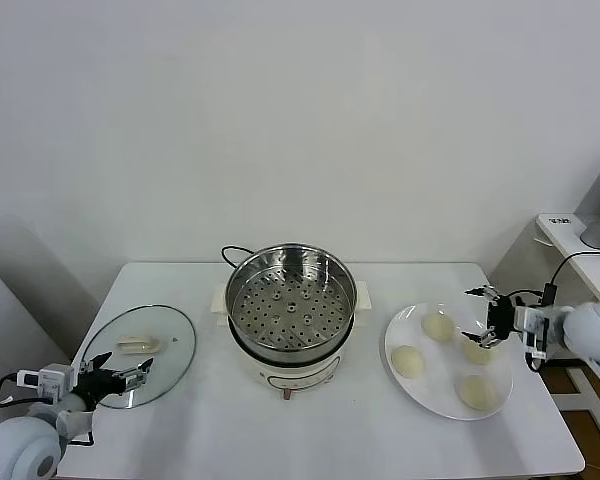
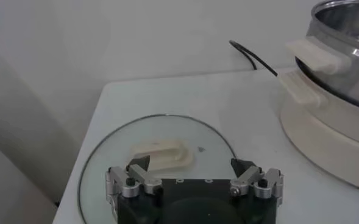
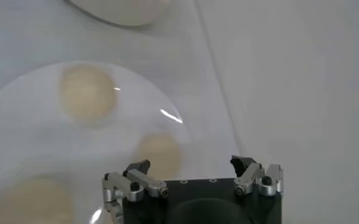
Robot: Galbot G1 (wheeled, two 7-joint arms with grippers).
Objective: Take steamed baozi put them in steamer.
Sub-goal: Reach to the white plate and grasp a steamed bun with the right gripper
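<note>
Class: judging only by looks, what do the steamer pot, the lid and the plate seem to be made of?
Steamer pot: polished metal, likely stainless steel, mirror-bright and perforated.
Lid: clear glass, the table shows through; pale handle, probably plastic.
Plate: glossy white, perhaps ceramic, with glints.

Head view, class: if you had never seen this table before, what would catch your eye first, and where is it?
The shiny steamer stands mid-table, its perforated tray empty. To its right a white plate holds four pale baozi, with the open right gripper hovering over the plate's far right side. To the left lies a glass lid, the open left gripper at its near edge.
</note>
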